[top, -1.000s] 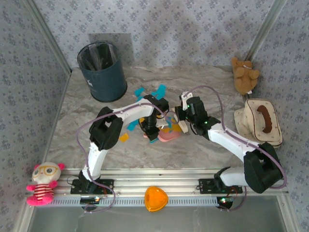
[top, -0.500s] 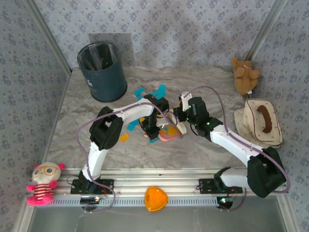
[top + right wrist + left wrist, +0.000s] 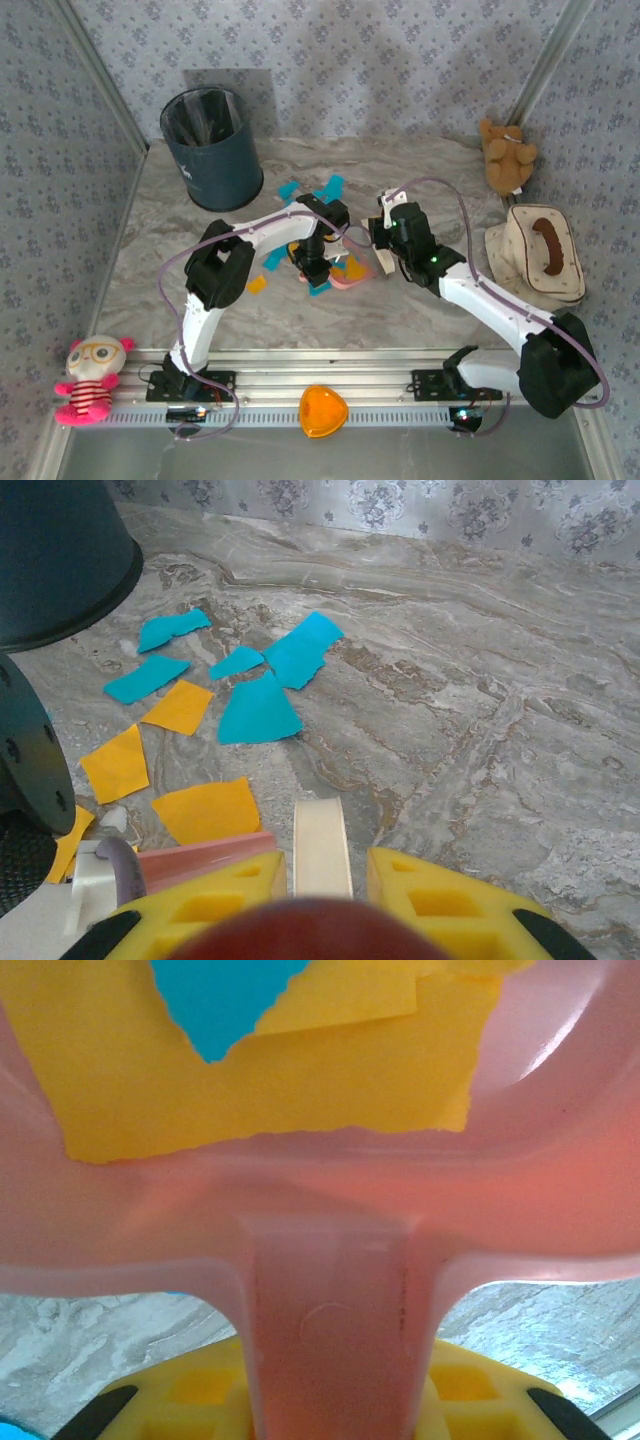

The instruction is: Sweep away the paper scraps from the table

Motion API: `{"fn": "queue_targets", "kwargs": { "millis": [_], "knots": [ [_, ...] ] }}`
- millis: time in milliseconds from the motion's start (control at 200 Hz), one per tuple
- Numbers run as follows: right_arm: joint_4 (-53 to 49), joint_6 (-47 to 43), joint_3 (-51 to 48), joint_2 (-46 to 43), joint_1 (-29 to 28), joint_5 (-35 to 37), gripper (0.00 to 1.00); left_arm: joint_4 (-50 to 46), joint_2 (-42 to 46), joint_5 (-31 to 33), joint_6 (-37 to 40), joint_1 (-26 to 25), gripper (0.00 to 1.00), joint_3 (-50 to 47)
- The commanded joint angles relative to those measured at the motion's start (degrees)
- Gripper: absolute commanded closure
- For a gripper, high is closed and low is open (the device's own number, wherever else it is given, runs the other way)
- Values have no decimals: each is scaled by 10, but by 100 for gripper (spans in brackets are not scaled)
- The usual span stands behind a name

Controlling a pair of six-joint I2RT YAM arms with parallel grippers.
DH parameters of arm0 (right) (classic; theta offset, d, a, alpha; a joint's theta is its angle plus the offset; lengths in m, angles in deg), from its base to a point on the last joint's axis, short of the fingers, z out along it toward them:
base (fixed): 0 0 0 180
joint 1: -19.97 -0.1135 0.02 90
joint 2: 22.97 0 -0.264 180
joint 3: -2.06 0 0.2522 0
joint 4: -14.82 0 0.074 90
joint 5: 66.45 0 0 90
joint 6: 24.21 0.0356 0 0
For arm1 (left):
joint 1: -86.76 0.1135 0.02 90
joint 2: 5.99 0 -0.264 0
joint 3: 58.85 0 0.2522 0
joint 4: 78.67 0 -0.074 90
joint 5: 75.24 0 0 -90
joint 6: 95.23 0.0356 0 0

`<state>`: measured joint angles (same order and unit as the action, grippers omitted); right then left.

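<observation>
Paper scraps ahead of right hand clenched on cream handle, left hand gripping pink dustpan

A dark bin stands at eleven o'clock, brown teddy at two, cream hat at three, pink doll at eight, orange heart dish at six.
</observation>
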<state>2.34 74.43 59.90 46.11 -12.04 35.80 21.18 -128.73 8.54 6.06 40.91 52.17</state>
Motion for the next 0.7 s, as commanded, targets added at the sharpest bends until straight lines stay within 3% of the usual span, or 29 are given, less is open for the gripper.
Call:
{"fn": "queue_targets", "kwargs": {
  "millis": [0, 425, 695],
  "knots": [
    [-4, 9, 14, 13, -7, 6, 100, -7, 2, -8, -9, 3, 100, 2],
    [-3, -10, 27, 27, -15, -121, 100, -5, 0, -11, -13, 3, 100, 4],
    [2, -15, 16, 2, -15, -78, 100, -4, 1, -13, -14, 3, 100, 3]
  ]
}}
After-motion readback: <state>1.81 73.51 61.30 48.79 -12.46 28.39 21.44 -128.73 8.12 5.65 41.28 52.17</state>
